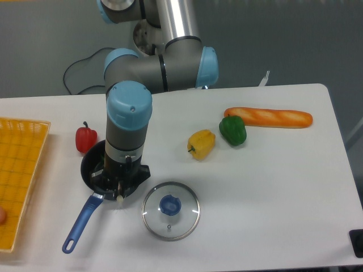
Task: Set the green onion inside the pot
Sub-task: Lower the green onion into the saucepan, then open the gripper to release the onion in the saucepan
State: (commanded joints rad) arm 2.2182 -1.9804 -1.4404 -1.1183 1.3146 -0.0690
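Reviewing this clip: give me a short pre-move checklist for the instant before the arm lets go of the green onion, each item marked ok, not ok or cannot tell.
1. Claw is over the pot: ok, the wrist hangs above the pot's near rim.
2. Green onion is in view: ok in part, only a whitish tip shows under the wrist, close to the rim.
3. The whole stalk lies inside the pot: cannot tell, the arm hides it.
4. Claw open or shut: cannot tell, the fingers are hidden.
5. Glass lid is off the pot: ok, it lies on the table beside it.
6. Red bell pepper is out of the way: ok, it sits just outside the far rim.
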